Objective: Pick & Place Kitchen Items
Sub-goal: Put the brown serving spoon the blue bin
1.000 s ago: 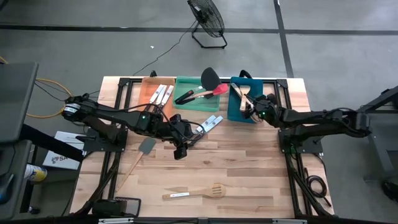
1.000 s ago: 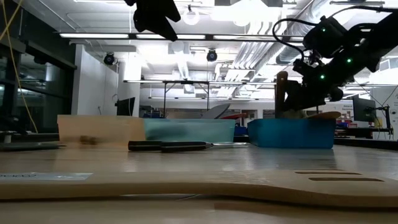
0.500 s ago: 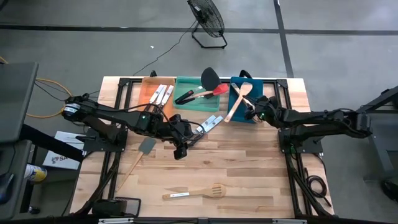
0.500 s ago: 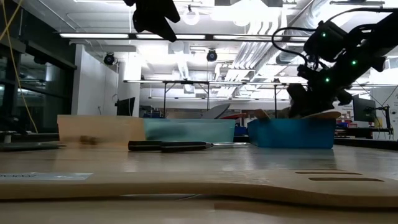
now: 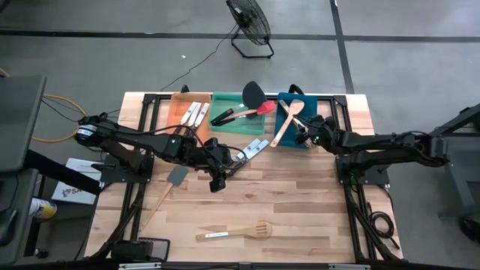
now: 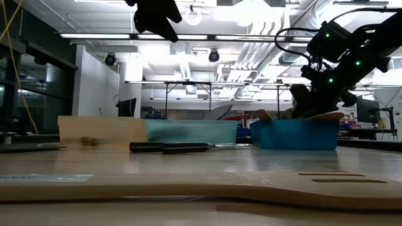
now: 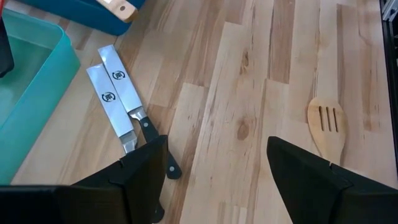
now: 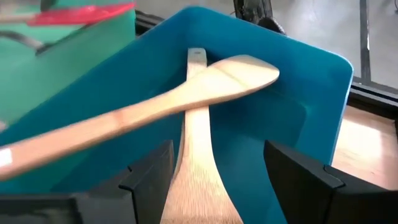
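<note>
We see the right end effector [image 5: 300, 135] spread wide and empty at the blue tray [image 8: 311, 81]. A wooden spoon [image 5: 288, 120] overhangs the tray's nine o'clock rim and could tip out. The left end effector [image 5: 217, 178], wide too, hovers beside two knives [image 7: 118, 99] on the surface; a skewed descent could nudge them.

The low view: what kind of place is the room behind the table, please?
Probably a workshop or industrial lab, not a home kitchen. The low view shows exposed ceiling pipes and long strip lights above other work tables. From above, the floor is bare grey concrete with a standing fan.
</note>
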